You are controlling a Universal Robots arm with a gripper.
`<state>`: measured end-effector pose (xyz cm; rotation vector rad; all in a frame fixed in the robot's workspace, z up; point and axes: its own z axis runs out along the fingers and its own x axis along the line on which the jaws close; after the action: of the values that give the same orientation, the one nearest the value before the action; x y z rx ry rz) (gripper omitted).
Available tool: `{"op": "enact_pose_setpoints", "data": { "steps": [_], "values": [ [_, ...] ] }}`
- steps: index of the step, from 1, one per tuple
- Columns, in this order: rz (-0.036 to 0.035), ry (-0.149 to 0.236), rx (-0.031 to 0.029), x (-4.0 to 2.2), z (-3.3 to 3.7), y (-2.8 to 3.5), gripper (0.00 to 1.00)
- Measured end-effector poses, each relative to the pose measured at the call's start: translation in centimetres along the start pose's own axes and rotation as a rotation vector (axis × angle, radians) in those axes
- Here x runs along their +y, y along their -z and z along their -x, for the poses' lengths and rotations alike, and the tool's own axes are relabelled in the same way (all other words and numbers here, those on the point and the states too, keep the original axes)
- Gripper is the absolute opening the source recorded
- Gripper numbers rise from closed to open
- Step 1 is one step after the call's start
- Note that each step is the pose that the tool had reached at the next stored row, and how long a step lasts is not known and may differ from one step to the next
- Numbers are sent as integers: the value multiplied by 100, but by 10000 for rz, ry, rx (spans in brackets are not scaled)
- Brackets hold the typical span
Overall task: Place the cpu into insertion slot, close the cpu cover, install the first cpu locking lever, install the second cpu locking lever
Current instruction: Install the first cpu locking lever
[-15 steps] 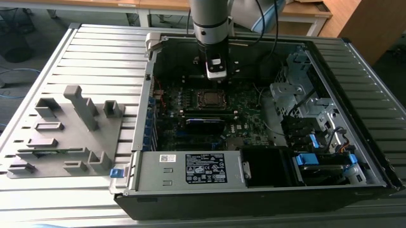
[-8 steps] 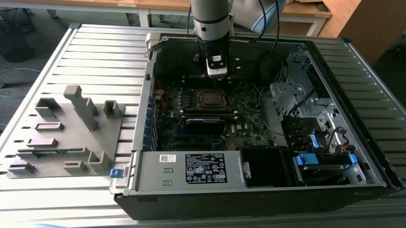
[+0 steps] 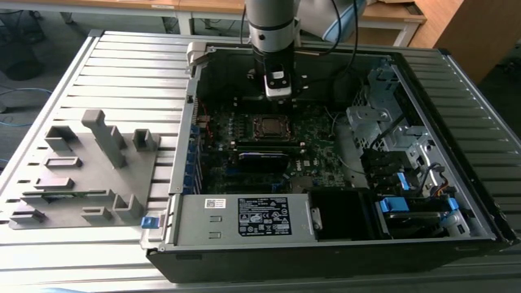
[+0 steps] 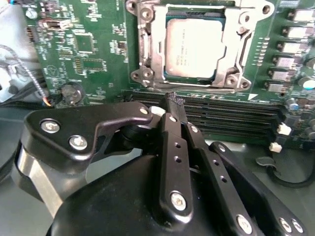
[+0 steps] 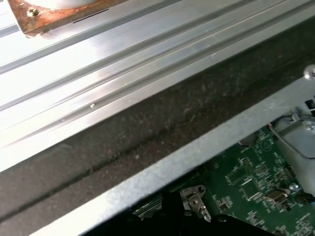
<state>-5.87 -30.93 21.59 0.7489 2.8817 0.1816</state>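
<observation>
Exterior view's left: grey fixture block (image 3: 82, 177) stood on the slotted table (image 3: 122, 61). Centre: open computer case (image 3: 183, 152), with the power supply (image 3: 244, 217) along its near side. My arm (image 3: 273, 24) came down into the case, its upper part cut off by the picture's edge. My gripper (image 3: 277, 96) hung just beyond the insertion slot (image 3: 254, 126), apart from it.

Second wrist view: my fingers (image 4: 172, 147) were drawn together with nothing between them (the farther tip sat hidden behind the nearer one). Memory slots (image 4: 236, 118) lay behind the fingertips. The cpu (image 4: 194, 46) lay flat in the slot, with the silver cpu cover (image 4: 147, 49) framing it. Whether the locking levers were latched I could not tell.

First wrist view: a corner of the motherboard (image 5: 246, 182) showed past the case wall.

Exterior view's right: drive bays (image 3: 407, 146), partly in shadow.
</observation>
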Motion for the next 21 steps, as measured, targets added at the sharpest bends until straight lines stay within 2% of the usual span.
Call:
{"op": "enact_pose_setpoints", "data": {
  "steps": [2,6,12,21],
  "values": [
    [-99,33,138,0,0,-3,11],
    [-270,120,278,-1,-1,-7,11],
    [-271,175,287,-1,-1,-6,11],
    [-133,1547,476,-1,-1,-7,11]
  ]
}}
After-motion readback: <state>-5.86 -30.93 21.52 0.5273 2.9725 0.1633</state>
